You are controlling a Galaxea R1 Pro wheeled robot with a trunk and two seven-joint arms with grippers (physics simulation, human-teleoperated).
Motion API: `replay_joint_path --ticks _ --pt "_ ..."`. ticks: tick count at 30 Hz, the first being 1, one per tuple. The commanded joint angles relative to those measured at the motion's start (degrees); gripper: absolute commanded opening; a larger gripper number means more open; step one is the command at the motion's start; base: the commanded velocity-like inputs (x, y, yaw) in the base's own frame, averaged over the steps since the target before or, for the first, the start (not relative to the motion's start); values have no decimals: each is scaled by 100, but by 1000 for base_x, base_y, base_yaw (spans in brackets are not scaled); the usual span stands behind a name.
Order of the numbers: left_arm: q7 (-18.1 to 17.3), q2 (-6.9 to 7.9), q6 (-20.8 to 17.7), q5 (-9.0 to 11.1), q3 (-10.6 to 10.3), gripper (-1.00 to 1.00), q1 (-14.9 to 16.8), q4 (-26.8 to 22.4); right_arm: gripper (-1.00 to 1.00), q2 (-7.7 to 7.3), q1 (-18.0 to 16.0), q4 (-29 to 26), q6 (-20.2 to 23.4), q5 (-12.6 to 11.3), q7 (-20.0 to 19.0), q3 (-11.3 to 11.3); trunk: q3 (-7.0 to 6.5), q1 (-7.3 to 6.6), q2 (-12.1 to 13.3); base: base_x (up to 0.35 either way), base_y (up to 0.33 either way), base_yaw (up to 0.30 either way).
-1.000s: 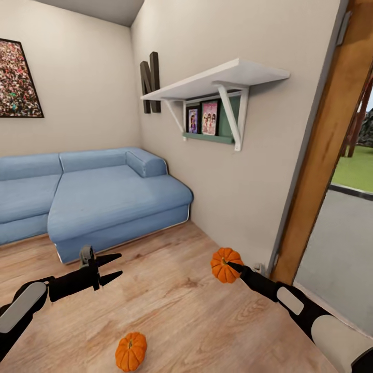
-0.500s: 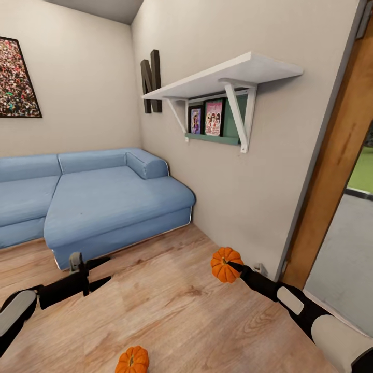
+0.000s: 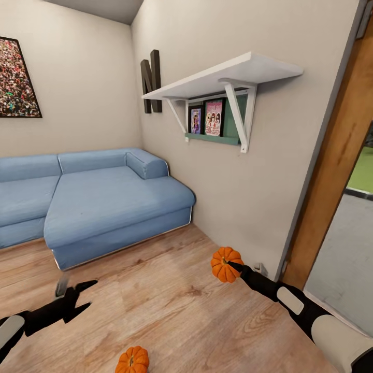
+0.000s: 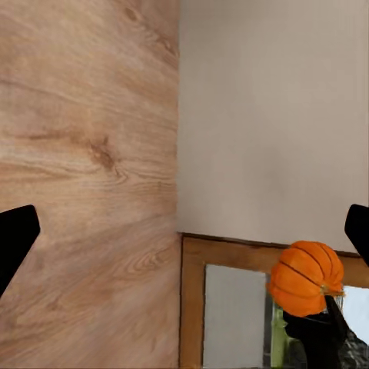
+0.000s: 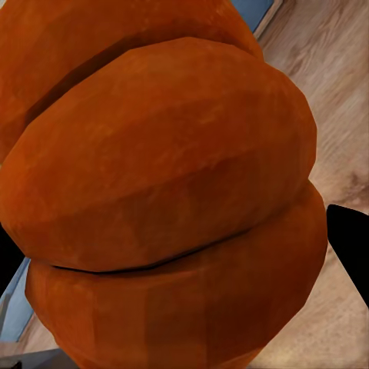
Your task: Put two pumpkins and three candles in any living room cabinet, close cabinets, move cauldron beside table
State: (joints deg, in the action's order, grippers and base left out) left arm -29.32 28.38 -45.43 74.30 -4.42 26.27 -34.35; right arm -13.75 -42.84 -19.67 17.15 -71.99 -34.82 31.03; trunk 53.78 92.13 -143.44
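Now right hand (image 3: 230, 266) grips pumpkin (image 3: 224, 263); left hand (image 3: 83, 295) spread.

Right wrist camera: ribbed orange pumpkin (image 5: 161, 200) sits very close to the lens, its surface split by deep dark creases between bulging lobes. One black fingertip (image 5: 350, 238) of the right gripper shows at the pumpkin's side, close against it. Behind the pumpkin, light wood-grain floor (image 5: 330, 92) and a sliver of blue sofa (image 5: 252, 11) are visible.
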Motion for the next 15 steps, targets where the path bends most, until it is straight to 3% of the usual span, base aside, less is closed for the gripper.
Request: replay_joint_path --ticks 1,2,6,15 --pt "51 5 64 9 -26 100 7 49 -100 -4 -5 -2 29 -61 5 26 6 -1 -3 0 0 0" --pt "272 -12 200 -19 -25 100 8 147 -100 -4 -5 -2 30 -61 4 26 6 -1 -3 0 0 0" --pt "557 -54 406 -47 -41 100 3 237 -100 -11 -5 5 52 -61 -6 26 6 -1 -3 0 0 0" --pt "633 -183 868 -71 -118 100 1 598 -100 2 -5 7 48 -61 4 27 6 -1 -3 0 0 0"
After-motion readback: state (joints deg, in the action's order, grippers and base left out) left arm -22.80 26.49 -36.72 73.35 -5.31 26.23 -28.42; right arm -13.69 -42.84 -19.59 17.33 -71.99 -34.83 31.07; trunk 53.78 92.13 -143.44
